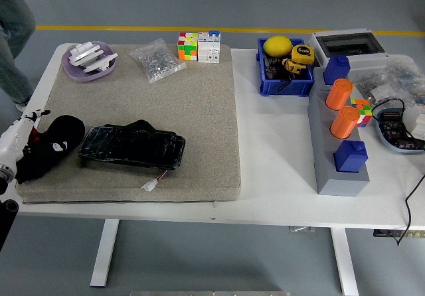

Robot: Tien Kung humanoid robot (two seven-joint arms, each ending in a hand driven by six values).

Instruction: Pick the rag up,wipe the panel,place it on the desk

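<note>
Your left hand point(16, 140) rests at the mat's point(199, 110) left edge; I cannot tell its grip. The black rag point(56, 143) lies touching it, just right, the panel point(133, 147) beyond, lengthwise left-right.

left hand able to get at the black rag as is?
Probably yes: the left hand sits at the mat's left edge, right against the black rag, with nothing between them. The panel lies just beyond.

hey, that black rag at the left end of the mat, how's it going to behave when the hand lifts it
The black rag lies crumpled and lumpy, so it's probably floppy and will likely droop from the left hand. Likely light. It sits against the dark panel, so it might drag on its edge.
</note>
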